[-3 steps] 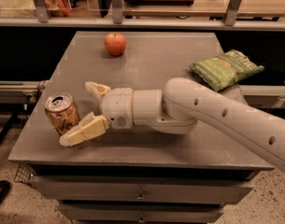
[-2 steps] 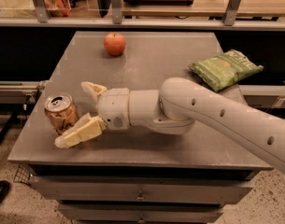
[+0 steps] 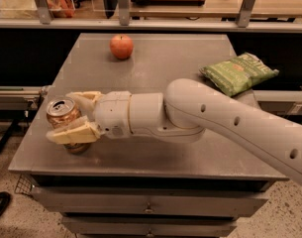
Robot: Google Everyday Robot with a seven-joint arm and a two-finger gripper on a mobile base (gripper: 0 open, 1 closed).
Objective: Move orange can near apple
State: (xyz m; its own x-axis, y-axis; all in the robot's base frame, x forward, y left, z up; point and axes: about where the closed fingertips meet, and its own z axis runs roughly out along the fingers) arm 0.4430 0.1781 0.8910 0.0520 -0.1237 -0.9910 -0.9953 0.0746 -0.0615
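Can (image 3: 63, 114) not yet clasped by gripper (image 3: 60, 117), jaws still closing around it.
Not yet being carried; apple (image 3: 121, 46) lying well apart across the surface (image 3: 170, 66).

Smooth plastic gripper (image 3: 62, 117) at the shiny metal orange can (image 3: 61, 108) on matt table (image 3: 165, 66).

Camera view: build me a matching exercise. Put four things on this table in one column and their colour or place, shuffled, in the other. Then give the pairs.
Things:
1. orange can
2. apple
3. chip bag
4. gripper

Descriptions:
a. green, at the right edge of the table
b. cream, at the can, on the end of the white arm
c. upright near the front left corner, silver top
d. red-orange, on the far part of the table

Pairs: 1-c, 2-d, 3-a, 4-b
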